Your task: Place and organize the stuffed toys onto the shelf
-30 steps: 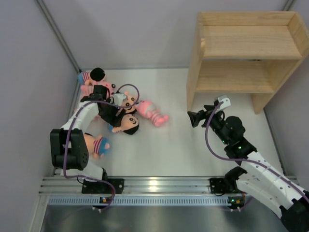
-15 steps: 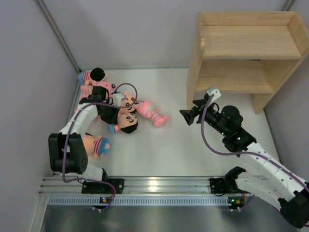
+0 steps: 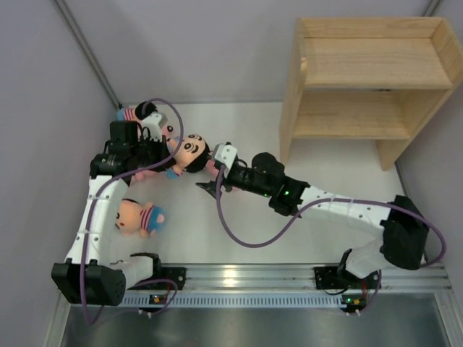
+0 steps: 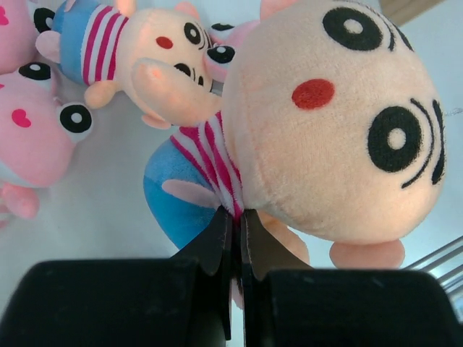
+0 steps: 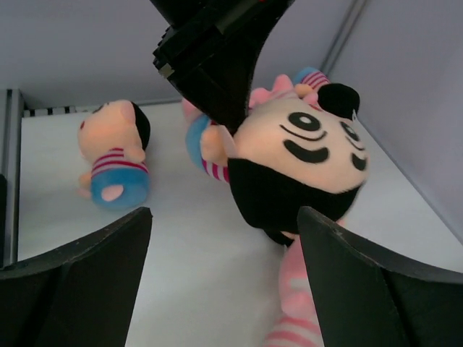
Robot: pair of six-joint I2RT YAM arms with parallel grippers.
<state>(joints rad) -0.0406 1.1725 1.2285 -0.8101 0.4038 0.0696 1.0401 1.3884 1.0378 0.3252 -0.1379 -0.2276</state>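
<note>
— Wooden shelf [image 3: 362, 72] stands at the far right; where's the doll?
— Left gripper [image 4: 235, 217] pinches the peach-faced doll [image 4: 325, 123] by its striped shirt (at far left, near other plush toys [image 4: 36, 137]); right gripper [image 5: 224, 217] gapes wide just beside it

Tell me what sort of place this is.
Probably a robotics lab test cell: robot arms bolted to an aluminium rail, plain grey partition walls around a white table, with stuffed toys and a wooden shelf staged on it.
</note>
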